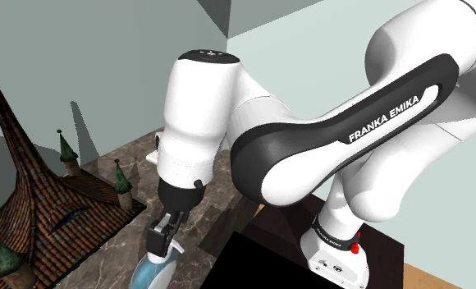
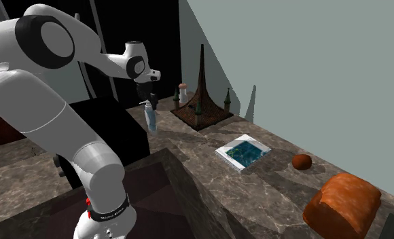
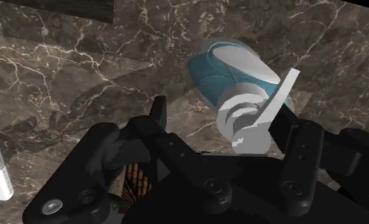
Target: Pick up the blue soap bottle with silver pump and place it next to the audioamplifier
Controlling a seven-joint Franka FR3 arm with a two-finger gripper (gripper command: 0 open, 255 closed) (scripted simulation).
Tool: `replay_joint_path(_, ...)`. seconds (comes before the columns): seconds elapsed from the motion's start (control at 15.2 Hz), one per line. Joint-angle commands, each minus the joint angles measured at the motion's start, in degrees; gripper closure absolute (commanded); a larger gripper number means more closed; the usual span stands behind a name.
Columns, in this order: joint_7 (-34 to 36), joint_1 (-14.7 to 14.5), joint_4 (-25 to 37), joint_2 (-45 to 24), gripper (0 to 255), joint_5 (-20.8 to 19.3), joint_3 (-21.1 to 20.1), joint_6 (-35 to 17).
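The soap bottle (image 3: 222, 71) has a blue body and a silver pump (image 3: 250, 114). It stands under my black gripper (image 3: 224, 113), whose fingers are open around the pump's neck. In the second exterior view the gripper (image 2: 147, 100) is at the top of the bottle (image 2: 151, 119), which stands toward the far end of the dark marble counter (image 2: 209, 180). In the shoulder view the gripper (image 1: 169, 232) and the bottle (image 1: 157, 269) are low near the stand. I cannot tell which object is the amplifier.
A dark brown spired model (image 2: 201, 95) with small green cones stands at the counter's far end, a small pale bottle (image 2: 183, 92) beside it. Farther along lie a flat white box with a blue top (image 2: 242, 152), a brown ball (image 2: 301, 161) and an orange-brown loaf shape (image 2: 342, 204).
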State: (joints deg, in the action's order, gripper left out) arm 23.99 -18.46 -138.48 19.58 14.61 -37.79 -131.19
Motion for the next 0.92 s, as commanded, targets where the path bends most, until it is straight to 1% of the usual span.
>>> replay_joint_path(0.0, 0.0, 0.0, 0.0, 0.0, 0, 0.0, 0.0, 0.0)
replay_joint_path(0.2, 0.0, 0.0, 0.0, 0.0, 0, 0.0, 0.0, 0.0)
replay_joint_path(0.46, -1.2, -0.9, 3.6, 4.7, 0, 1.1, 2.7, 8.2)
replay_joint_path(0.86, -1.2, -0.9, 3.6, 4.7, 0, 1.1, 2.7, 8.1)
